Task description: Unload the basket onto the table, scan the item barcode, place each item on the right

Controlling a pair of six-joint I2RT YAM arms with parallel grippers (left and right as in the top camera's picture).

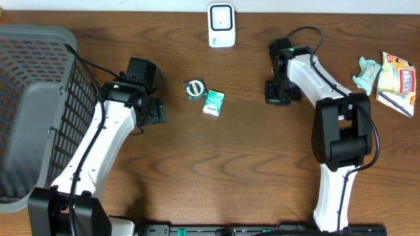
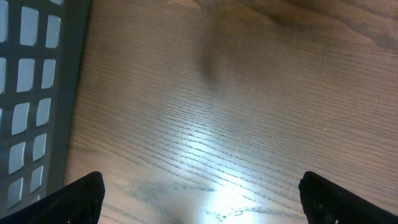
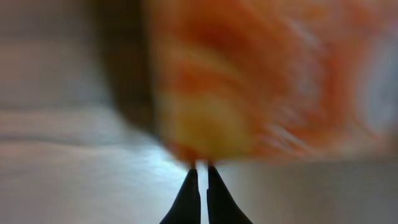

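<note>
We're watching the right tool (image 3: 199, 190), pressed together, blurred orange item (image 3: 261, 74) at its tips, grip unclear; left tool (image 2: 202, 202) hanging spread. We're fearing it slipping before reaching the far scanner (image 1: 222, 25).

One basket (image 1: 79, 105), one scanner (image 1: 221, 25), two green packets (image 1: 195, 88) (image 1: 213, 103), two snack bags (image 1: 367, 72) (image 1: 397, 82), two arms (image 1: 108, 131) (image 1: 321, 85)

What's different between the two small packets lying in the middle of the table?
The dark packet is deep green with a round emblem; the teal packet is lighter, teal and white. The dark packet looks squarer, the teal packet longer. The dark packet lies nearer the scanner, the teal packet further from it. Both lie flat on the table, close together.
</note>
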